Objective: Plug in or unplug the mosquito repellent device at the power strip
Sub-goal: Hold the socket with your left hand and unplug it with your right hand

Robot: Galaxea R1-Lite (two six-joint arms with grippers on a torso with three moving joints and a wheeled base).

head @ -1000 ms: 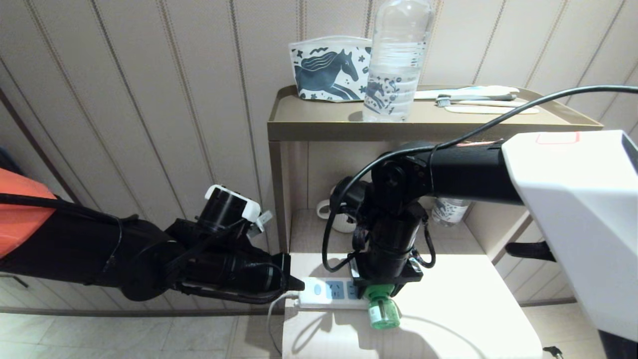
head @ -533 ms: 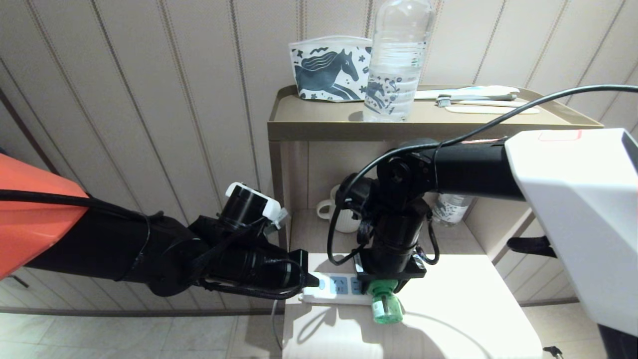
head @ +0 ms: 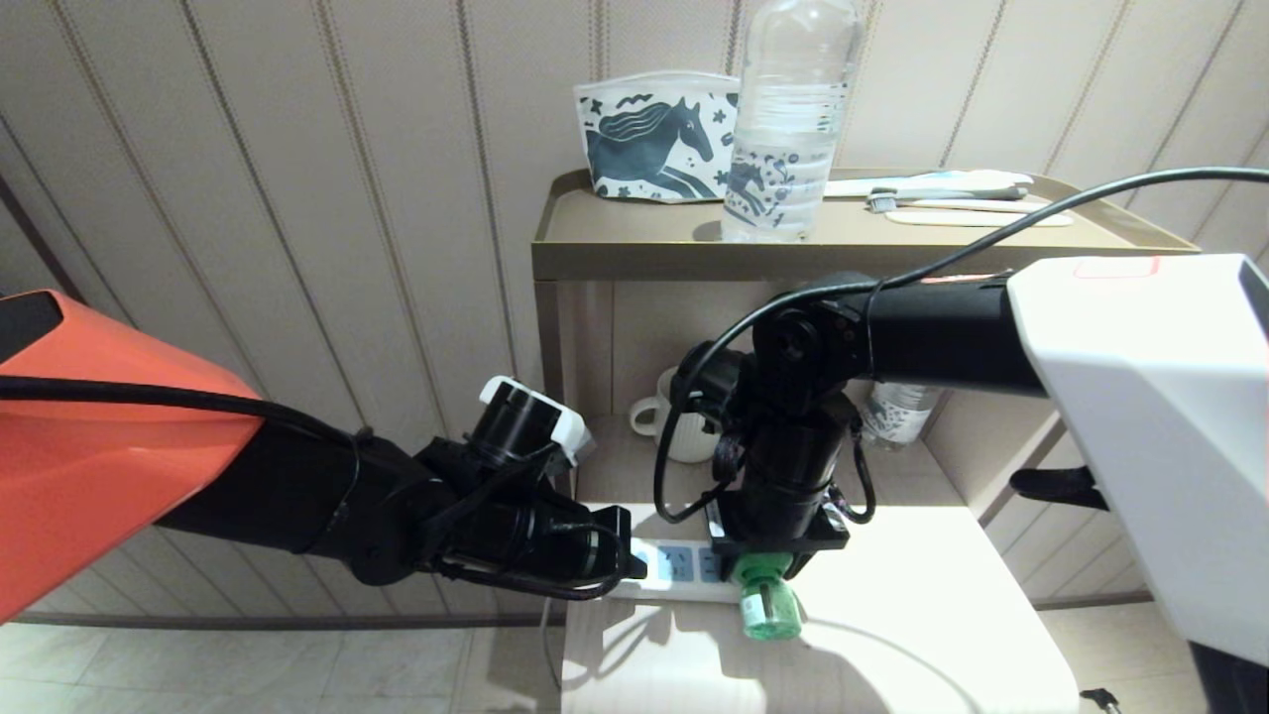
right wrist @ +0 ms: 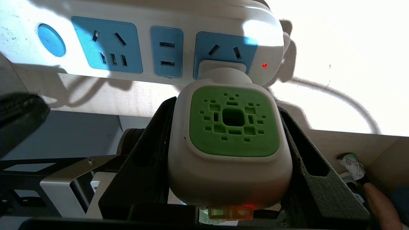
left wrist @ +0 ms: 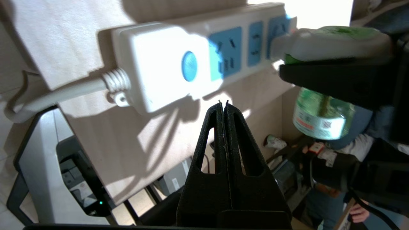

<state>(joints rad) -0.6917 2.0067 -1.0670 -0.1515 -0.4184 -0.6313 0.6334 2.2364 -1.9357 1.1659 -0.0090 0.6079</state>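
Observation:
The white power strip (head: 684,567) lies along the near-left edge of a low white table (head: 912,615). The mosquito repellent device (right wrist: 233,127), white with a green vented face, is plugged into the strip's (right wrist: 143,38) end socket, beside a small red light. Its green bottle (head: 766,607) hangs over the strip's front edge. My right gripper (right wrist: 225,110) points down from above, shut on the device's white head. My left gripper (left wrist: 223,103) is shut and empty. It reaches in from the left, its tip (head: 634,567) at the strip's (left wrist: 166,60) blue-button end.
A tan bedside stand (head: 615,253) rises behind the strip, carrying a water bottle (head: 788,119), a horse-print pouch (head: 649,139) and toothbrushes (head: 952,193). A mug (head: 684,431) and a small bottle (head: 892,416) sit on its lower shelf. A person's hand (right wrist: 380,201) shows below the table.
My left arm has swung right, bringing its shut tip up to the strip's button end. The right gripper and the device have stayed put.

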